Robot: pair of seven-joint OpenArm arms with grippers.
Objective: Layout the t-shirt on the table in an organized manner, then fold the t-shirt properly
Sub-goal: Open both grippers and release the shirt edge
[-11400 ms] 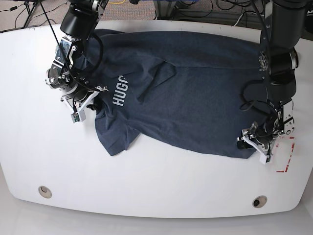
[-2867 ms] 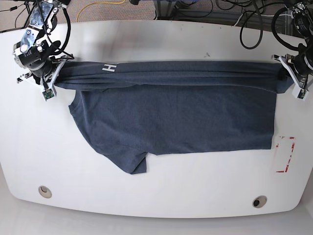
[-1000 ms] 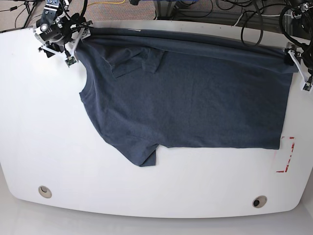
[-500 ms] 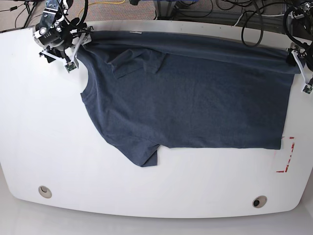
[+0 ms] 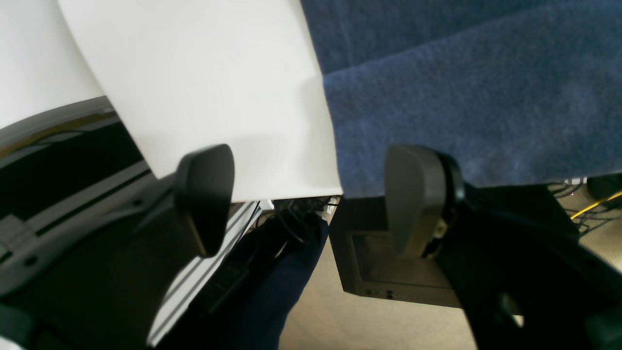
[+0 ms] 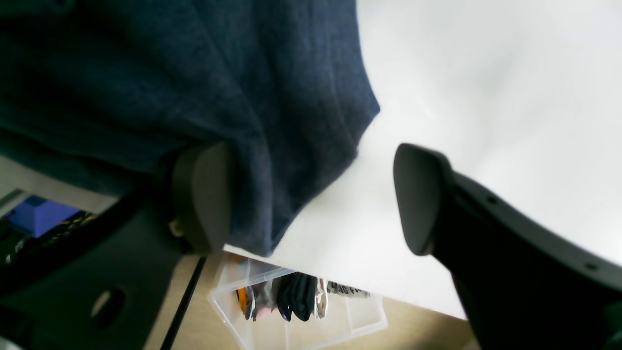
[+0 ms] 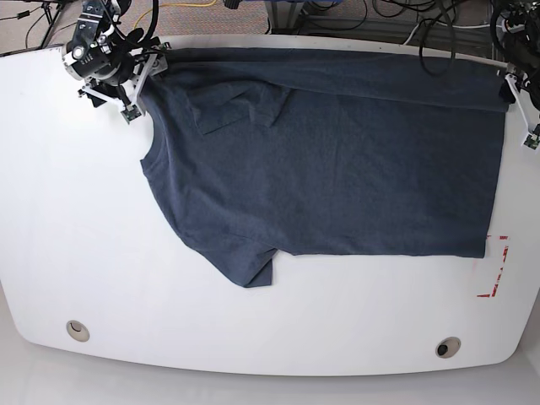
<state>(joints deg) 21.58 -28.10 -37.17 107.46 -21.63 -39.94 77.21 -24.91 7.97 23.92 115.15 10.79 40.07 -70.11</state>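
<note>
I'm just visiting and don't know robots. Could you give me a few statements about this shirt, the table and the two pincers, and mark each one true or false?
1. The t-shirt lies spread out across the table. True.
2. The left pincer is clamped shut on the cloth. False: in its wrist view the jaws stand apart, with the shirt's edge and the table's edge between them.
3. The right pincer is open. True: its jaws stand wide apart, one of them against the cloth.
4. White lettering shows on the shirt. False: only plain dark blue cloth is visible.
5. The red rectangle mark is hidden under the shirt. False: it sits uncovered beside the shirt's lower corner.
6. One sleeve points toward the table's near edge. True.
</note>
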